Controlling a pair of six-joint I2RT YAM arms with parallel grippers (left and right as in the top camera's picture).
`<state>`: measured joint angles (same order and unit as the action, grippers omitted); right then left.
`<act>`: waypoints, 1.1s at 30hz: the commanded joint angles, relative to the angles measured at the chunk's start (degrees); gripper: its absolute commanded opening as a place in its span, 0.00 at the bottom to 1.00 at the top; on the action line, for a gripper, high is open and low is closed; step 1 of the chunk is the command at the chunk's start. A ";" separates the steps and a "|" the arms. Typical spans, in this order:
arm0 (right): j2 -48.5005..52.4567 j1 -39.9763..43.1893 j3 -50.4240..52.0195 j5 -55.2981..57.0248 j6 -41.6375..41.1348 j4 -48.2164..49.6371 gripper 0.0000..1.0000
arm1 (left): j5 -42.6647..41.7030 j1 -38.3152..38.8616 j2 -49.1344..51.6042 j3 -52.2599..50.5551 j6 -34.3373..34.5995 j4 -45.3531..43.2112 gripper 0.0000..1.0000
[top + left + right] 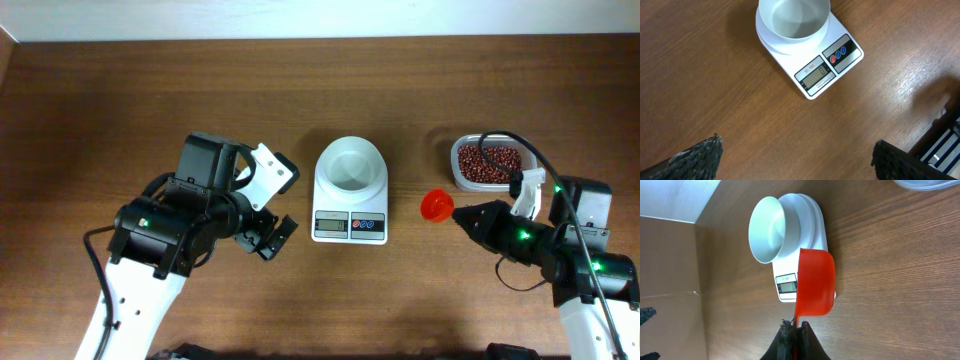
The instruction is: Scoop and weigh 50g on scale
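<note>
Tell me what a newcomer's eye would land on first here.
The bright red scoop, pinched by its handle in the right arm's fingers, hangs just right of the white digital scale, with the clear tub of red beans further right. The white bowl on the scale is empty. The left arm's fingers stand wide open, holding nothing, left of the scale.

**Surroundings: table and back wall**

A brown wood-grain table (120, 90) fills almost the whole overhead view. A plain pale wall (320, 15) runs along its far edge. Lighting is soft and even, with a faint sheen on the tabletop.
</note>
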<state>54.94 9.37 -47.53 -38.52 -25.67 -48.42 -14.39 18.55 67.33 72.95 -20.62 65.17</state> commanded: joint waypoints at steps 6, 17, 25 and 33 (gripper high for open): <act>-0.09 -0.31 -0.81 0.17 10.49 2.36 0.04 | -3.50 -0.35 -0.55 -0.81 -15.74 1.57 0.99; -0.09 -0.31 -0.81 -1.01 11.74 2.54 0.04 | -4.35 -0.35 -0.55 -0.81 -16.63 4.55 0.99; -0.09 -0.31 -0.81 -4.35 11.98 2.91 0.04 | -5.35 -0.35 -0.55 -0.81 -16.13 4.33 0.99; -0.09 -0.31 -1.42 -4.37 16.87 8.74 0.04 | -5.38 -0.35 2.16 -0.81 -17.40 4.15 0.99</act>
<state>54.94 9.37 -47.53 -41.87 -12.56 -40.16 -18.70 18.55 67.99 72.95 -36.69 69.25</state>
